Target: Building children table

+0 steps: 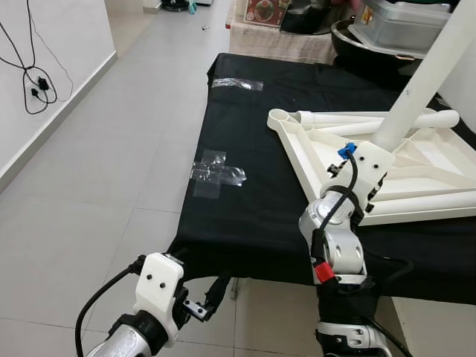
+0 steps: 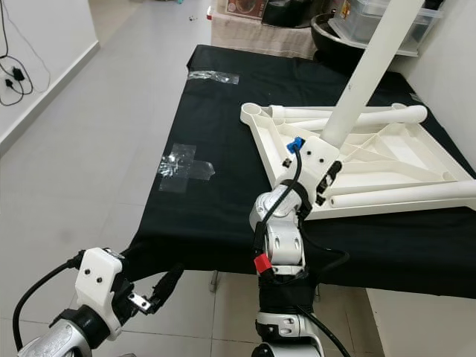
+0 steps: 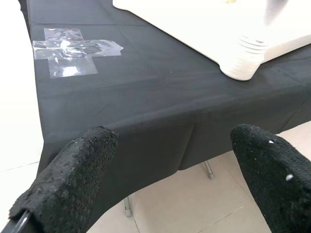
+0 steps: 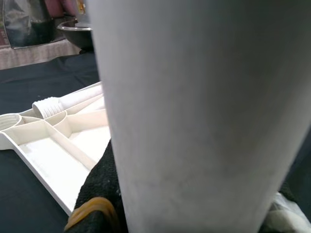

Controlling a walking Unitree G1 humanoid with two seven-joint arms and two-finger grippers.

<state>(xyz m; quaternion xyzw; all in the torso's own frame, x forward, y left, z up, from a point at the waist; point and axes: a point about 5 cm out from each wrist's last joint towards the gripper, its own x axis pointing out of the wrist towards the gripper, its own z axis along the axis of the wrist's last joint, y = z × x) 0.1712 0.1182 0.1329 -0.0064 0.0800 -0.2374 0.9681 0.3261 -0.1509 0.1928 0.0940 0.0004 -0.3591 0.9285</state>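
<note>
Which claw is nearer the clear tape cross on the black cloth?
Left. The left claw hangs open just off the table's near corner, below the tape cross. The right claw grips the white table leg over the upturned tabletop, farther away.

— Where do your head eyes look?
— Forward and down over my arms at the black-draped surface (image 1: 253, 216); both share the upturned white tabletop (image 1: 416, 167) and tape patch (image 2: 184, 166).
— And your wrists?
— My left one peers from above the surface edge, between my left claw (image 3: 175, 189) fingers, at that same tape. My right sits tight against the white leg (image 4: 194, 116), tabletop behind
</note>
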